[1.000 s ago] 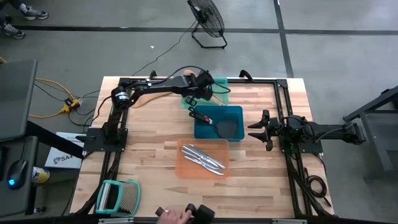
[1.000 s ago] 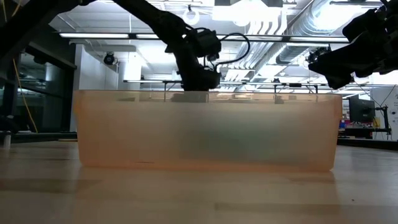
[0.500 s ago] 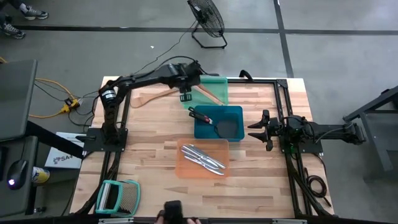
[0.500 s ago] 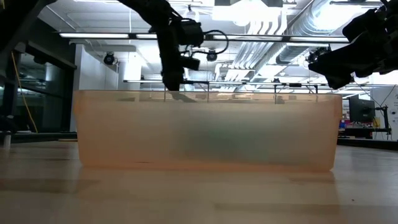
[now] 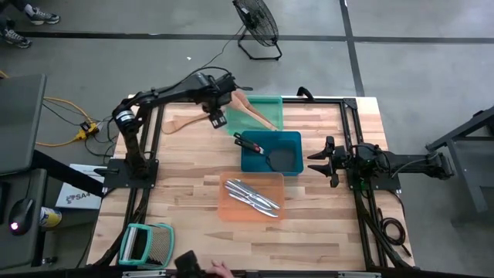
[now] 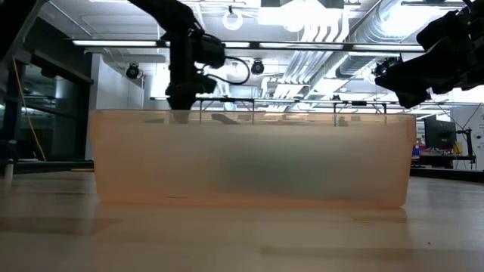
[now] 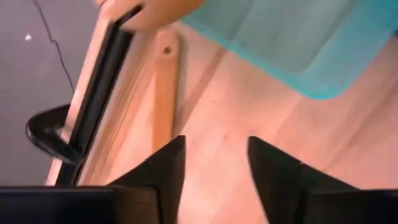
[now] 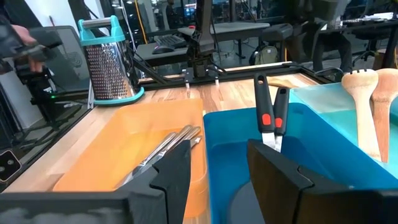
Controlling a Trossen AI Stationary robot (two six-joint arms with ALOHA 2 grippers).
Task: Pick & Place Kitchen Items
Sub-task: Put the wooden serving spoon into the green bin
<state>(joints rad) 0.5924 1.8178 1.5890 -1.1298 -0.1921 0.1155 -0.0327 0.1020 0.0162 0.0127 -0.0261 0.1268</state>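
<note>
At the near edge of the tabletop [image 5: 193,193] a person's hand [image 5: 218,268] just shows, and a teal-framed grater [image 5: 145,244] stands near the left corner. Next comes the orange tray [image 5: 229,210], whose translucent wall fills the low view; several silver knives [image 5: 253,196] lie in it side by side at a slant.

Just behind, touching or nearly touching it, is the blue tray [image 5: 248,164]. A black spatula [image 5: 279,158] lies in it, its red-marked handle sticking up over the tray's far-left corner.

To the right of the blue tray, the right tool [image 5: 315,161] hangs apart from everything. Its wrist view shows its fingers [image 8: 177,171] parted with nothing between them.

Farthest back, by the table's rear rail, sits the green tray [image 5: 270,108]. A pale wooden spoon [image 5: 253,110] lies slantwise in it, one end reaching over the tray's left rim; the right wrist view shows more than one wooden piece there.

Left of that tray, a second wooden utensil [image 5: 185,122] lies flat on the bare tabletop. The left tool [image 5: 216,120] hangs between it and the green tray. Its fingers [image 7: 163,171] stand apart and empty, the wooden handle just beside one of them.
</note>
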